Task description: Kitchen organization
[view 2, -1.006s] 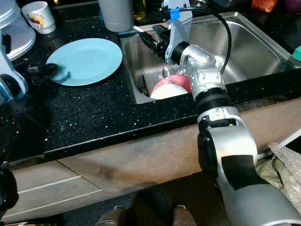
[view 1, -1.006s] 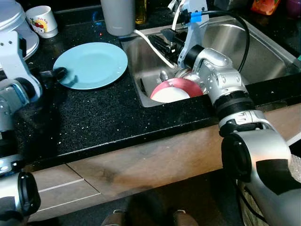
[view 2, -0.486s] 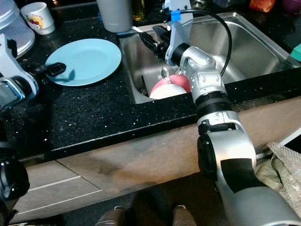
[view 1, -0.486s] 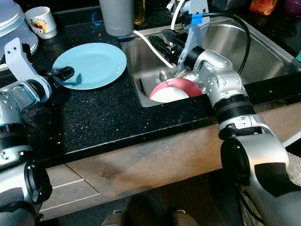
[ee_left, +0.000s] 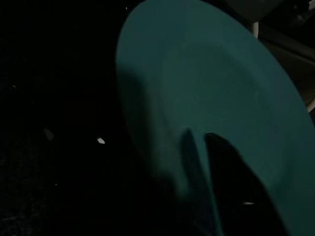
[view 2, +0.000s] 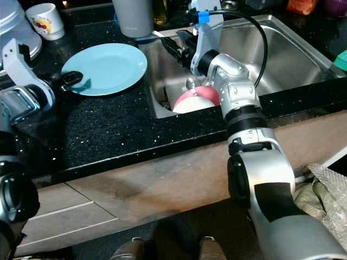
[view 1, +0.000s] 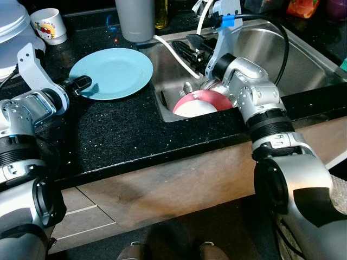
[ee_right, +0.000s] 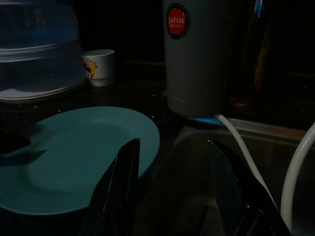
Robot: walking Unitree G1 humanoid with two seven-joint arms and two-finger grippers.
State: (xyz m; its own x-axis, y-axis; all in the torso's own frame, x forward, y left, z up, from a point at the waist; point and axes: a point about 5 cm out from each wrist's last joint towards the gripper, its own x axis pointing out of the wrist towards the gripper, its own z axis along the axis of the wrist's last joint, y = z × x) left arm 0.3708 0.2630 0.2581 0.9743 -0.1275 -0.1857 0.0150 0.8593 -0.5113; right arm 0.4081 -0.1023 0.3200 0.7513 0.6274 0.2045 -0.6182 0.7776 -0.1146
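A light blue plate [view 1: 114, 71] lies on the black speckled counter, left of the sink. My left gripper [view 1: 81, 84] is open around its near left rim, and in the left wrist view one dark finger [ee_left: 224, 164] lies over the plate's face [ee_left: 216, 83]. My right gripper [view 1: 190, 50] hangs open over the sink's left end, its two fingers [ee_right: 125, 182] spread and pointing toward the plate [ee_right: 83, 152]. A pink bowl with a white inside [view 1: 198, 103] sits in the sink below the right forearm.
A grey tumbler [view 1: 135, 19] stands at the sink's back left corner. A white printed mug [view 1: 47, 24] and a clear dome cover [view 1: 13, 24] are at the back left. White cables [view 1: 176, 54] cross the steel sink [view 1: 303, 59]. A wooden edge runs along the counter front.
My left gripper has slid to the right with the blue plate, bringing it closer to the sink. The right arm has stayed over the sink.
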